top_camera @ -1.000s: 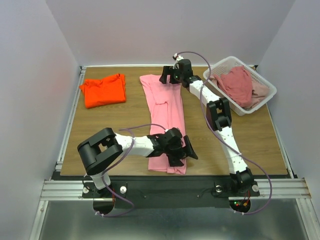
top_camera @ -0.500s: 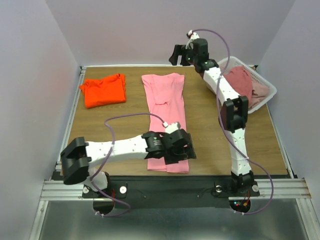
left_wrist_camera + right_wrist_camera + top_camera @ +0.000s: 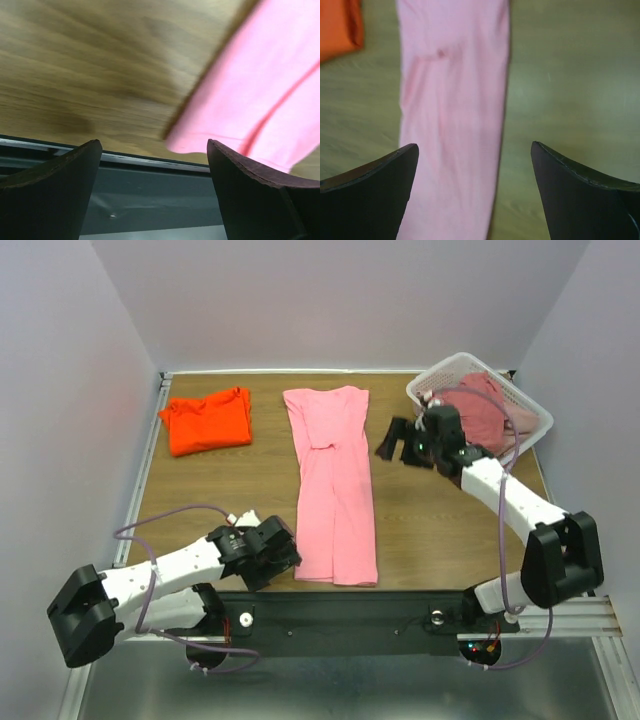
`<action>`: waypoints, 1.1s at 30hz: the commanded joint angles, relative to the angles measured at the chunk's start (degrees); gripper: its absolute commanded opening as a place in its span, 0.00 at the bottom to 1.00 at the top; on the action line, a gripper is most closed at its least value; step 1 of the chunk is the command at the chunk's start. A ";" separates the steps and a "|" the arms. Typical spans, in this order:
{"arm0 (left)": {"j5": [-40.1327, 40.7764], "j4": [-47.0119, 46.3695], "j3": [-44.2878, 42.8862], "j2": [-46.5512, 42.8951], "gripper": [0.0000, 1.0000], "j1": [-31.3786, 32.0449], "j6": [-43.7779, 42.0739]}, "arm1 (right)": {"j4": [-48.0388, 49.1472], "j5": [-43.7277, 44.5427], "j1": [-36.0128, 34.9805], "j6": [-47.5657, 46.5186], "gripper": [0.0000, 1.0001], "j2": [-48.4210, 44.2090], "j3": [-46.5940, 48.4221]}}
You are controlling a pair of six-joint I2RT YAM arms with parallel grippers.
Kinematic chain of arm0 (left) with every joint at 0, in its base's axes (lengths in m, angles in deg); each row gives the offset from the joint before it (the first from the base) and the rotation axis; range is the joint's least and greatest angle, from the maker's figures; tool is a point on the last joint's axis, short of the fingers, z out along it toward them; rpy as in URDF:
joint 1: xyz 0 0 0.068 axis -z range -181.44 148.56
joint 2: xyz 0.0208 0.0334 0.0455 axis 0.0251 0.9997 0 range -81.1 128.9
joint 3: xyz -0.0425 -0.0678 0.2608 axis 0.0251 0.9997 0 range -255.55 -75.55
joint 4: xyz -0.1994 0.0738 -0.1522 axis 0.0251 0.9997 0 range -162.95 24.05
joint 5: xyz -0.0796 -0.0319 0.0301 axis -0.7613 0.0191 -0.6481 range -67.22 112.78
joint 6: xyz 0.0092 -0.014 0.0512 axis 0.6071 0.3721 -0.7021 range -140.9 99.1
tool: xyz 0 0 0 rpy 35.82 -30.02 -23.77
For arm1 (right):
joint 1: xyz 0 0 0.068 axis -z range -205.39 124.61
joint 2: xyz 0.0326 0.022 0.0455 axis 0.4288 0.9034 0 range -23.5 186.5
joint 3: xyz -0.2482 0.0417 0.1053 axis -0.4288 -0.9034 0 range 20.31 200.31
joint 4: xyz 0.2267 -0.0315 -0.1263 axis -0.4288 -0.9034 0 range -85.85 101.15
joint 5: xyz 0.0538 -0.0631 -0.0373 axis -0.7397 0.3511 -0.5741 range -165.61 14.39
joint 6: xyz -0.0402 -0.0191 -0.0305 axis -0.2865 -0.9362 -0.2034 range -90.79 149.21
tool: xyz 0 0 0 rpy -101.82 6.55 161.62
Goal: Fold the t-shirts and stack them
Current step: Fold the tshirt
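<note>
A wooden surface (image 3: 230, 490) is seen from above, with two robot arms mounted at its near edge.

At the far left lies an orange t-shirt (image 3: 207, 420), folded into a compact rectangle.

Nearer, still on the left, the left tool (image 3: 283, 552) sits low by the near edge. It is just left of the near left corner of a pink t-shirt (image 3: 335, 490). Its two dark fingers (image 3: 55, 195) are spread wide apart with nothing between them. Its wrist camera shows bare wood and the shirt's corner ahead to the right, not in its grasp.

The pink t-shirt lies flat in the middle of the surface. It is folded into a long narrow strip running from the far edge almost to the near edge, with a small crease across its far half.

To the right of the strip, the right tool (image 3: 398, 443) hovers over bare wood, near the shirt's far half but apart from it. Its fingers (image 3: 370, 195) also gape wide and hold nothing. Its wrist camera looks down along the pink strip, with a sliver of orange at the upper left.

In the far right corner stands a white slatted basket (image 3: 530, 432). Inside it, a dusty rose t-shirt (image 3: 478, 405) lies crumpled, and a pale pink t-shirt (image 3: 516, 425) is bunched against it on the right.
</note>
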 commanded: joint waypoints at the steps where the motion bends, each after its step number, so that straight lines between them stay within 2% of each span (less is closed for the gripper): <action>1: -6.04 -7.78 5.58 -3.79 0.98 -1.30 -1.63 | -1.57 0.78 -1.49 8.27 1.00 -7.74 -12.12; 2: -6.84 -9.35 6.12 -3.79 0.97 -1.47 -1.98 | -1.57 0.34 -2.02 8.89 1.00 -11.24 -16.32; 6: -8.07 -11.56 7.35 -1.25 0.87 -1.56 -3.38 | -2.45 -2.12 -2.55 10.12 1.00 -19.35 -23.04; 7: -10.42 -12.35 7.79 -0.37 0.85 -1.56 -3.65 | -2.97 -3.08 -2.55 10.47 1.00 -20.41 -23.83; 11: -13.78 -15.96 7.62 6.03 0.67 -1.56 -6.81 | -5.87 -3.79 -2.64 10.21 1.00 -24.02 -26.38; 14: -14.93 -15.87 6.66 8.94 0.48 -1.47 -8.83 | -7.20 -5.11 -2.99 11.61 1.00 -24.73 -28.49; 15: -15.02 -15.61 6.65 10.17 0.18 -1.47 -9.36 | -7.72 -5.11 -3.43 11.79 1.00 -24.99 -28.93; 16: -15.11 -15.09 6.74 10.36 0.05 -1.47 -9.19 | -8.33 -5.29 -4.13 11.88 1.00 -25.16 -29.46; 17: -15.02 -14.65 7.00 10.53 0.00 -1.39 -9.02 | -8.95 -5.03 -6.22 12.49 1.00 -25.17 -29.64; 18: -15.45 -14.56 7.79 10.01 0.00 -1.47 -8.40 | -9.74 -4.76 -9.72 12.93 1.00 -25.17 -30.07; 19: -15.46 -14.64 7.80 9.57 0.00 -1.47 -8.05 | -10.09 -4.67 -9.76 13.46 1.00 -25.17 -30.08; 20: -16.07 -14.73 8.67 9.05 0.00 -1.47 -7.70 | -10.45 -4.50 -13.59 13.90 1.00 -24.99 -30.34; 23: -16.86 -14.56 9.90 6.67 0.00 -1.12 -6.56 | -12.55 -3.09 -18.53 16.97 1.00 -26.12 -32.35; 28: -17.39 -14.64 10.78 3.33 0.00 -0.51 -5.41 | -12.74 -4.84 -21.18 21.99 0.93 -27.63 -37.54; 33: -17.83 -16.13 10.70 3.85 0.00 0.46 -5.41 | -9.41 -6.95 -25.22 24.27 0.85 -25.87 -40.09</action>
